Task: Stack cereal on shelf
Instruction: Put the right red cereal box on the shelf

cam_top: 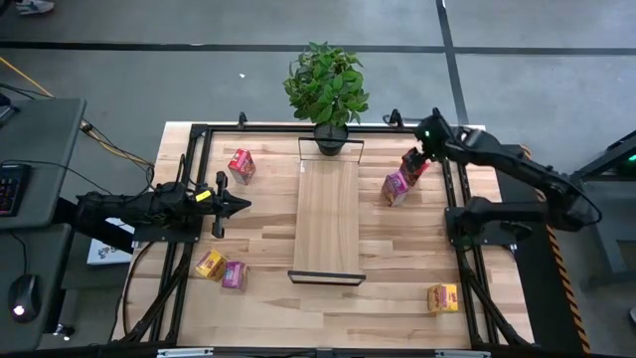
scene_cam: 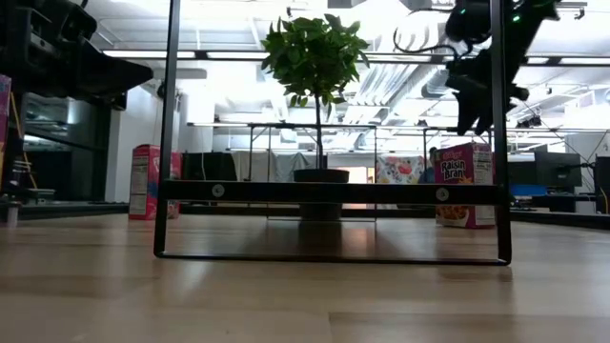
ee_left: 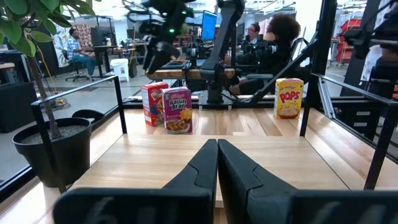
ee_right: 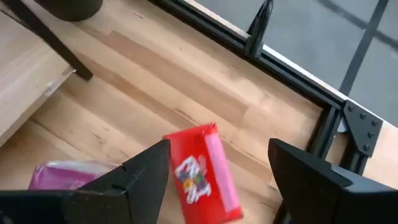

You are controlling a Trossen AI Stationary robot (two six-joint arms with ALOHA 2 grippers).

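Note:
The shelf lies along the table's middle, its plank top bare. A red cereal box and a pink one stand on the tabletop right of the shelf. My right gripper is open above the red box, one finger on either side and clear of it. Another red box stands left of the shelf. A yellow box and a pink box lie at the near left, and a yellow box at the near right. My left gripper is shut and empty, left of the shelf.
A potted plant stands at the shelf's far end. A black metal frame runs around the table's edges. People sit at desks in the room beyond the table.

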